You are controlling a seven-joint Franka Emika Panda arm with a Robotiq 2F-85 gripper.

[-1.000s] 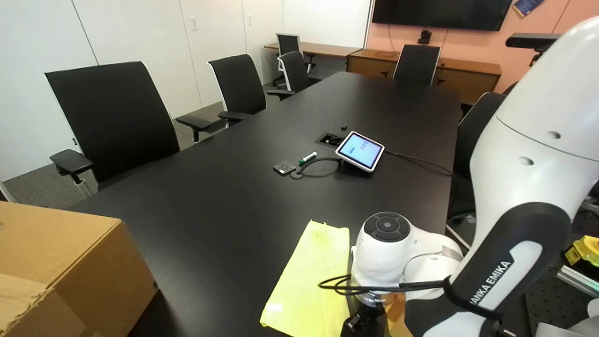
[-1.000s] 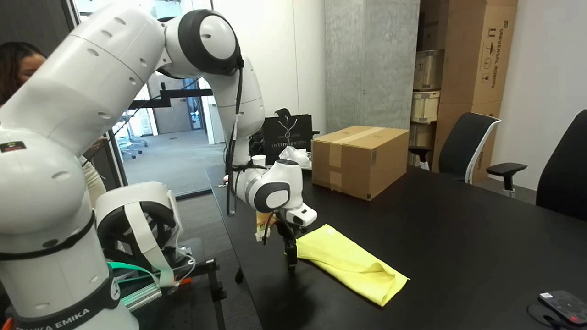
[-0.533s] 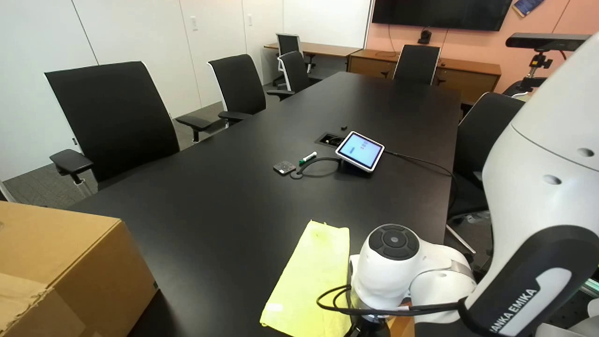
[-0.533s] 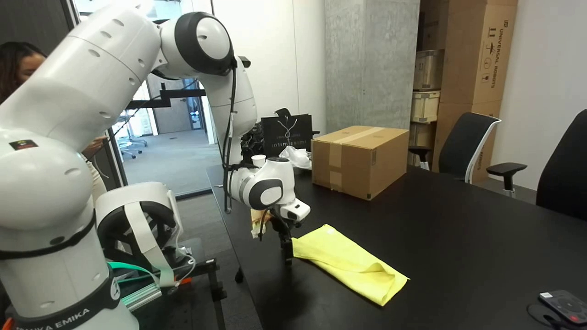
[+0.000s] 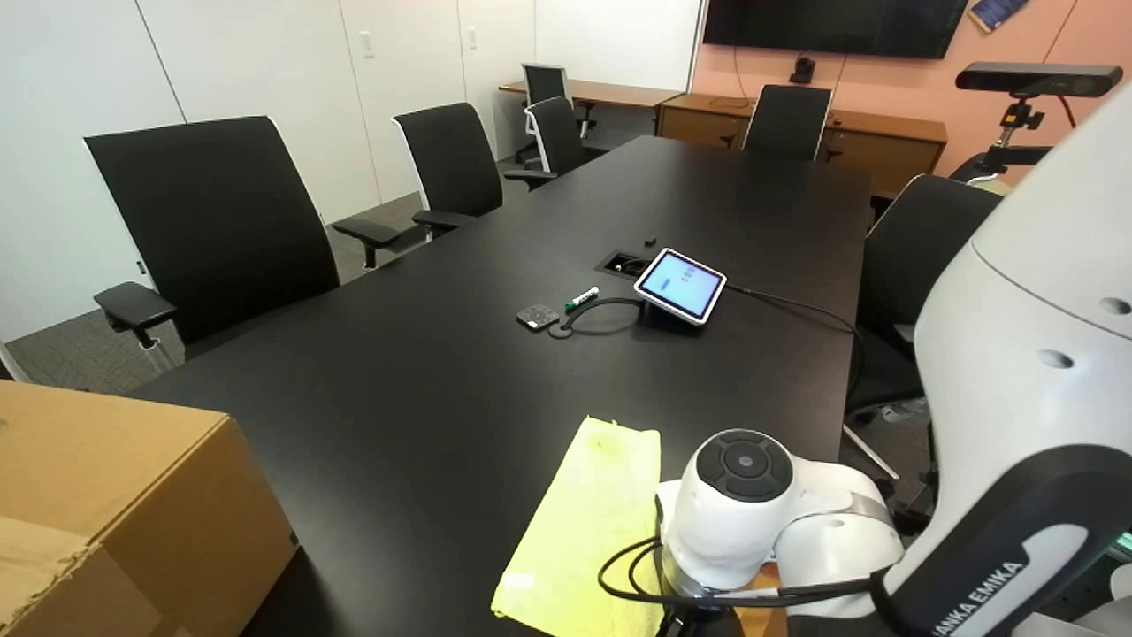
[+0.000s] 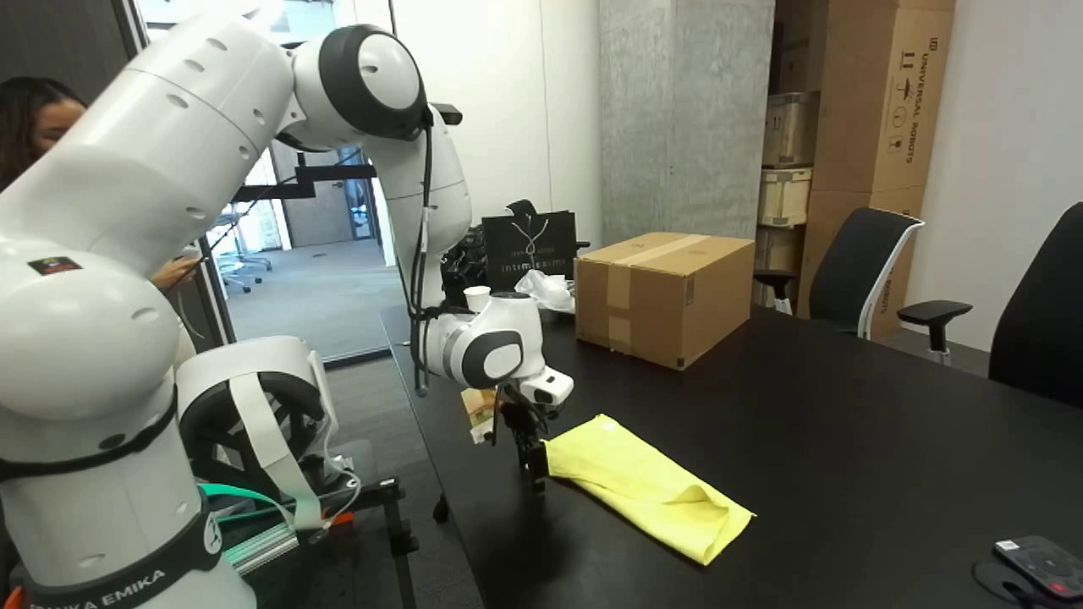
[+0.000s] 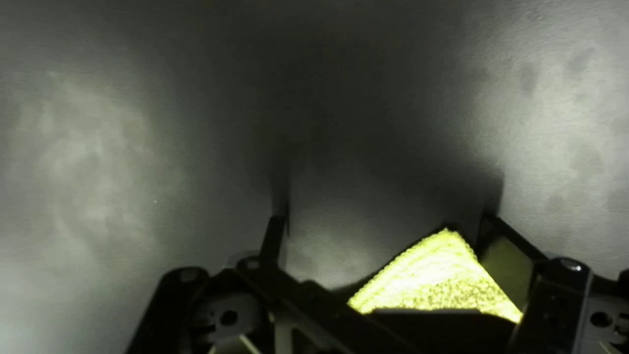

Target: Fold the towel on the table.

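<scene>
The yellow-green towel [image 5: 579, 531] lies on the black table [image 6: 846, 440] as a long strip, with a raised, rumpled fold at one end of the towel [image 6: 651, 491]. At its opposite end my gripper [image 6: 536, 484] points down, low over the table and beside a corner. In the wrist view the gripper [image 7: 384, 219] is open, its fingers wide apart. A corner of the towel [image 7: 437, 275] reaches into the gap, close to the right finger [image 7: 508, 260]; whether they touch I cannot tell. Below that, the gripper's own body hides the cloth.
A brown cardboard box [image 6: 660, 296] stands on the table beyond the towel. Farther along are a tablet [image 5: 681, 285] on a stand with its cable, a marker [image 5: 582, 298] and a small dark square device [image 5: 537, 317]. Black chairs [image 5: 212, 230] line the table.
The arm has drawn back slightly toward its base, and the gripper has risen a little, then dipped again beside the towel's end. The towel lies as before; the jaws have stayed open.
</scene>
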